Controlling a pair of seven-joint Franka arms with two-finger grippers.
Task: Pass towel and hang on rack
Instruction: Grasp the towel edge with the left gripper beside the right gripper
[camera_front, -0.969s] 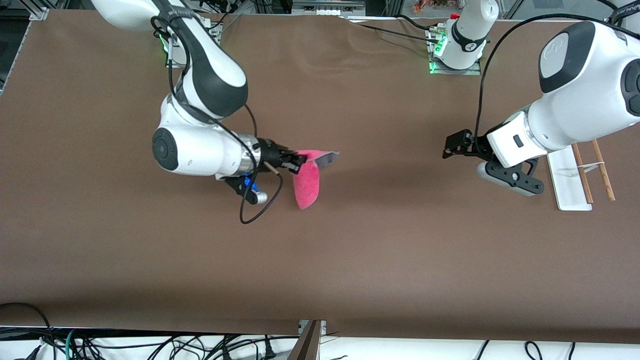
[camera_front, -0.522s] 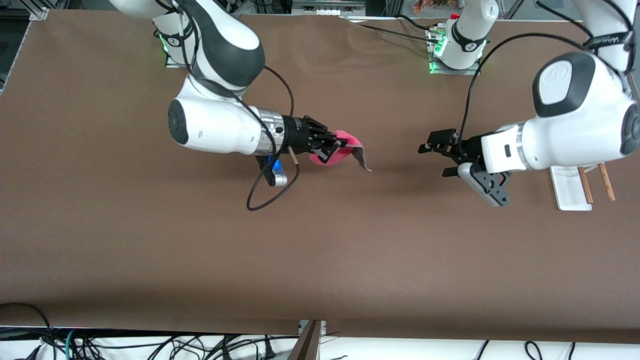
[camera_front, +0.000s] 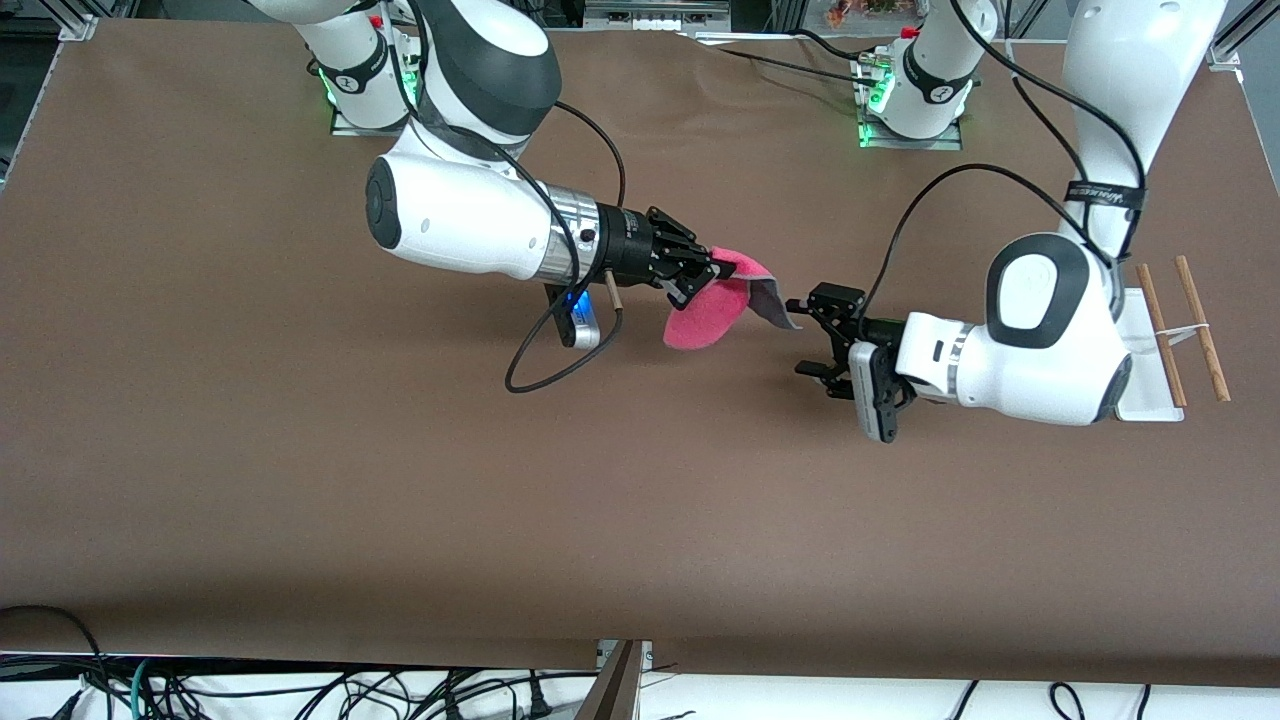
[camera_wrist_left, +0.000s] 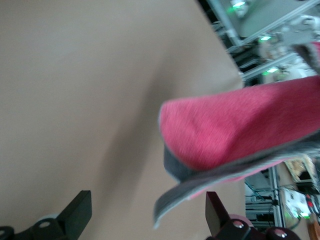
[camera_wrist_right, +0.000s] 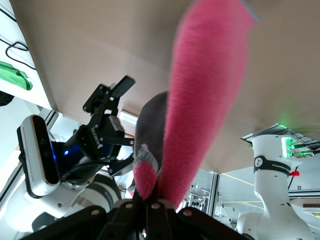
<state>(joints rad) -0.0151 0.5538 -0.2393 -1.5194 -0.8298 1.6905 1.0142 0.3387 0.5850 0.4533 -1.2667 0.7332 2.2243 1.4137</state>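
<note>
My right gripper (camera_front: 703, 272) is shut on the pink-red towel (camera_front: 708, 310) and holds it in the air over the middle of the table. The towel hangs folded, its grey hem (camera_front: 775, 305) pointing at my left gripper (camera_front: 806, 335), which is open and a short gap away. In the left wrist view the towel (camera_wrist_left: 235, 125) fills the space ahead of the open fingers (camera_wrist_left: 79, 216), not touching them. In the right wrist view the towel (camera_wrist_right: 210, 90) rises from my shut gripper (camera_wrist_right: 150, 206). The rack (camera_front: 1172, 325) stands at the left arm's end of the table, its white base partly hidden by the left arm.
The brown table cover (camera_front: 300, 500) spans the view. The two arm bases (camera_front: 915, 100) stand along the edge farthest from the front camera. A black cable loop (camera_front: 555, 365) hangs below the right wrist. The left arm's bulky wrist (camera_front: 1040, 345) sits just beside the rack.
The right gripper has carried the towel toward the left arm's end. The left gripper has swung away from the rack toward the towel and now faces it closely.
</note>
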